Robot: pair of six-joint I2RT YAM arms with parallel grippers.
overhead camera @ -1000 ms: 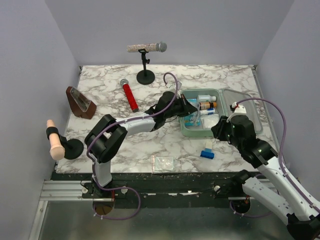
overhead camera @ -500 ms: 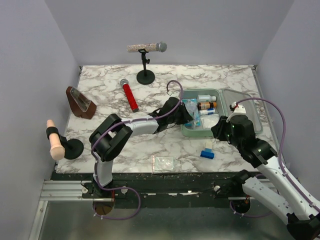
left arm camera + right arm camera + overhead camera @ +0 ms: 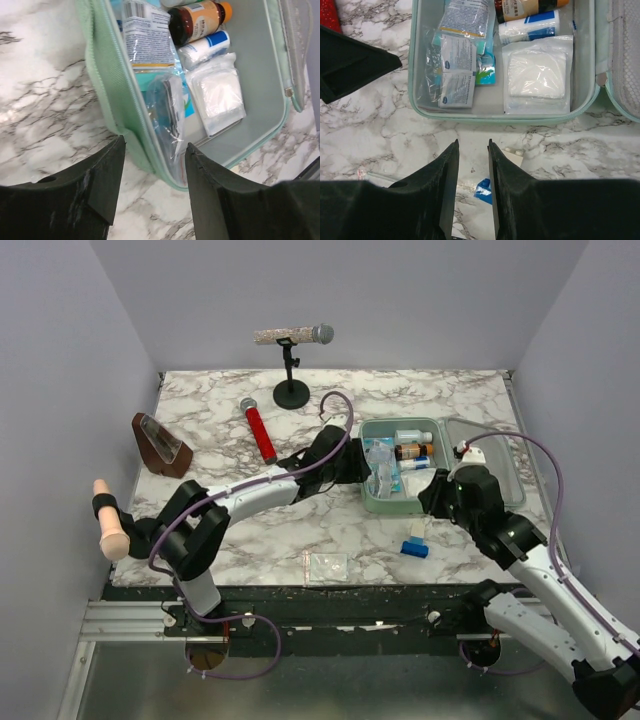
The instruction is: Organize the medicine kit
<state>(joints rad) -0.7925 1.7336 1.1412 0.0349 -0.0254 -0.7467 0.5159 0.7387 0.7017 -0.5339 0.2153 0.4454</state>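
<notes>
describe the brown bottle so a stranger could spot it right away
On the marble table, look to the open mint-green kit on the right. Toward its far end a bottle lies on its side beside a white-and-blue tube. It alone is dark brown with an orange cap.
</notes>
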